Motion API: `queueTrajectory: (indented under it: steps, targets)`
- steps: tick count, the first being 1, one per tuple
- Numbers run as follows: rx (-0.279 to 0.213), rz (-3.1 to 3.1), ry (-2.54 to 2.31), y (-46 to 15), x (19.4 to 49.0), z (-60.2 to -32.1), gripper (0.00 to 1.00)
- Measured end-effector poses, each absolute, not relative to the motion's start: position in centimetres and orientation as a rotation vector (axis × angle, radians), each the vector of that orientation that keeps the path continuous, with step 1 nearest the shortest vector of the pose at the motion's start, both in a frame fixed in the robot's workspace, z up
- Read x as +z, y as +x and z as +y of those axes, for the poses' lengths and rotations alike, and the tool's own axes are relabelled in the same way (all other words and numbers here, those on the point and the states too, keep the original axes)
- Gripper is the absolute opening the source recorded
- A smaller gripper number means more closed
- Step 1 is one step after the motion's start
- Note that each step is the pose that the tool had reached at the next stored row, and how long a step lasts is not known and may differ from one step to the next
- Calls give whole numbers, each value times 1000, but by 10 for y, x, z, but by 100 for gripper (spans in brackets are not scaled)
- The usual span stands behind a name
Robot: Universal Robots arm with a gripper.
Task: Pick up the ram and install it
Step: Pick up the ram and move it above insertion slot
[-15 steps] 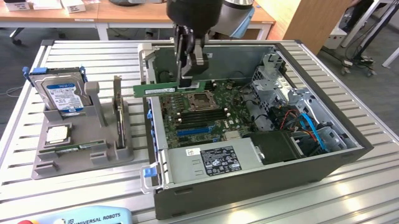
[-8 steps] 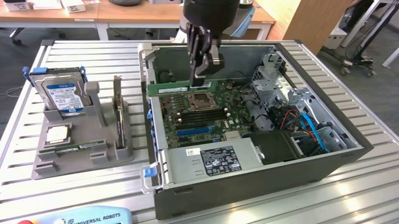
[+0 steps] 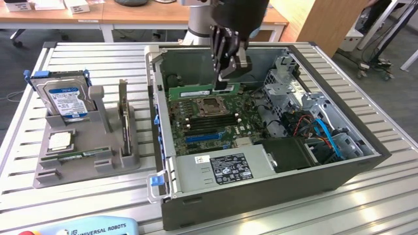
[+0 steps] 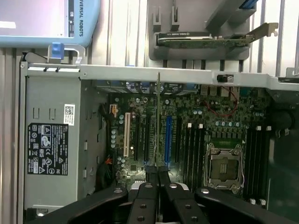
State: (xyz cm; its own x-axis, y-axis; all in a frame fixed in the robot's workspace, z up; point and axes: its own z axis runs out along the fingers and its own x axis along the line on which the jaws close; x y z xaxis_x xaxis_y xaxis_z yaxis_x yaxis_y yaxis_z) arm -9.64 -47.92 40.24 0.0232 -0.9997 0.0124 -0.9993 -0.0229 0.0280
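Nearest you in the exterior view, the grey power supply point(image 3: 219, 169) sits in the open computer case point(image 3: 339, 171). Behind it lies the motherboard point(image 3: 209, 125) with its CPU socket point(image 3: 211, 105). Farther back, your gripper point(image 3: 226, 84) is pinched narrowly on the ram point(image 3: 191, 92), holding it over the board.

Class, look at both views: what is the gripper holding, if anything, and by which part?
The gripper holds the ram, pinched by its flat faces near the end on the exterior view's right.
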Motion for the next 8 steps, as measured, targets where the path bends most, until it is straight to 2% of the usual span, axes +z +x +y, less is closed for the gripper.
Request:
queueTrajectory:
  steps: [8]
  targets:
    - [-17, -2179, 2224, -73, 402, -479, 12]
